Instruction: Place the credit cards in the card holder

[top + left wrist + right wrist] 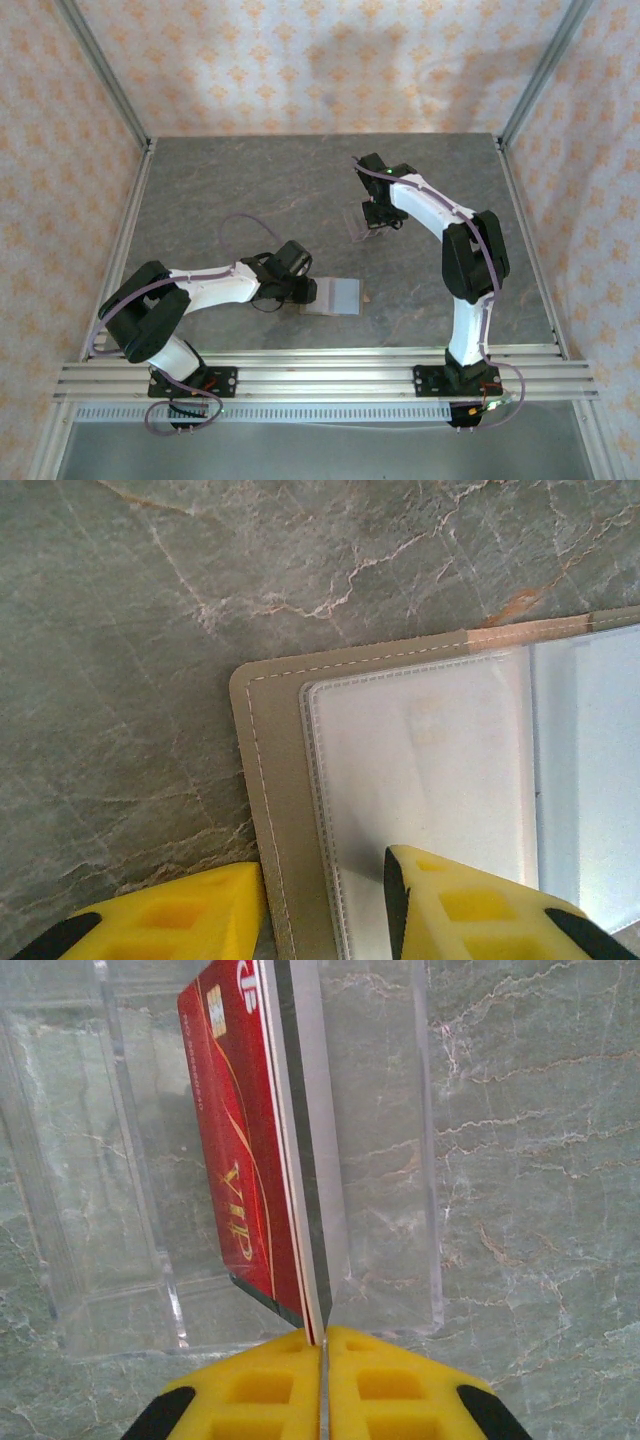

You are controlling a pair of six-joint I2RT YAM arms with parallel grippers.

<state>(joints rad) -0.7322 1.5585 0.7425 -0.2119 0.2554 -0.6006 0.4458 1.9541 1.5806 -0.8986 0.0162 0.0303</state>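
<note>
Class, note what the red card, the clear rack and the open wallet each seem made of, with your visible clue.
Red card: glossy plastic, probably; printed face, thin rigid edge.
Clear rack: transparent acrylic-like plastic; the table shows through.
Wallet: matte olive-tan leather or imitation, stitched border; frosted pale plastic sleeves inside.

Background inventory, non-task items.
Clear slotted rack (362, 222) stands just right of mid-surface on the grey veined table (230, 180), away from every edge. Aluminium rails (320, 372) run along the near edge. Peach patterned walls (300, 60) line the other three.

Overhead from behind, whole table (250, 190) — wrist cameras close (straight down).
</note>
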